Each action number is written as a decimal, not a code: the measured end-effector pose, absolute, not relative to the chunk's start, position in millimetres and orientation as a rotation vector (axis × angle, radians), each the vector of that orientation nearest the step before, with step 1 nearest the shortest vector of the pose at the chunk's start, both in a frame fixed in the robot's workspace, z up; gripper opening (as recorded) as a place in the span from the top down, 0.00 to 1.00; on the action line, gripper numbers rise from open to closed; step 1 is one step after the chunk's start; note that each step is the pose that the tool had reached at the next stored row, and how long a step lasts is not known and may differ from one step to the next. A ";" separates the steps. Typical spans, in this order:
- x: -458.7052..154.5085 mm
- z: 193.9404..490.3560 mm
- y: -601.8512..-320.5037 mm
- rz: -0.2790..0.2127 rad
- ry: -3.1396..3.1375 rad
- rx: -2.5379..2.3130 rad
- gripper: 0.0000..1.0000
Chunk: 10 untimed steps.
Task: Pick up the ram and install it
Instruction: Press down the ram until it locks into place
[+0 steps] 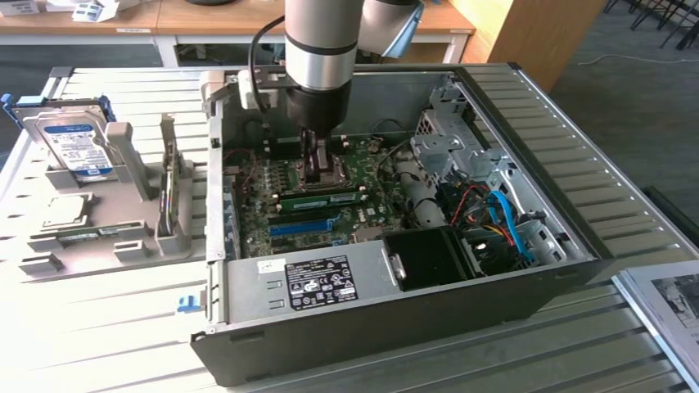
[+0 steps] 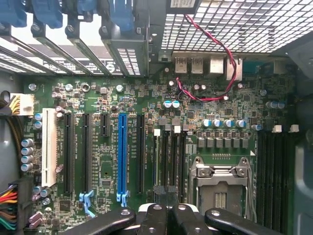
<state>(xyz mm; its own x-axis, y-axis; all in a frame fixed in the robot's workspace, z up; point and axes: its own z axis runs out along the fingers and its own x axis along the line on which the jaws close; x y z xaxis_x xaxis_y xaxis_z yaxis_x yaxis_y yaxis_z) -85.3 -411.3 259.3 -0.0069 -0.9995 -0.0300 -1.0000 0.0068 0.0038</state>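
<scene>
Claw point(image 1: 317, 166): closed, nothing gripped, positioned low inside case point(image 1: 568, 246) over motherboard point(image 2: 146, 147), near CPU socket point(image 2: 220, 188). Ram point(image 1: 320, 197): seated flat in slot, just beside claw, toward blue slot point(image 1: 300, 227).

Item count, as seen.
One open computer case point(image 1: 361, 327), one motherboard point(image 2: 146, 161), one ram point(image 1: 323, 198) stick seated, one blue slot point(image 2: 121, 152), one hard drive point(image 1: 72, 147) in one grey holder point(image 1: 131, 237), one gripper point(image 2: 166, 208).
</scene>
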 end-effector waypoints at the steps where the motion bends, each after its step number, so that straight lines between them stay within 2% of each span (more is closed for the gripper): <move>1: -85.3 259.6 -411.3 0.037 2.216 -2.201 0.90; 10: -85.3 262.3 -411.3 0.037 2.216 -2.201 0.90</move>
<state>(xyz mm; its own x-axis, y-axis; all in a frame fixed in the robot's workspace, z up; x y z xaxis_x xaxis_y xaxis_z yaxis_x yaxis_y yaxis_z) -85.3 -411.3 262.3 -0.0069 -0.9995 -0.0300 -1.0000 0.0068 0.0038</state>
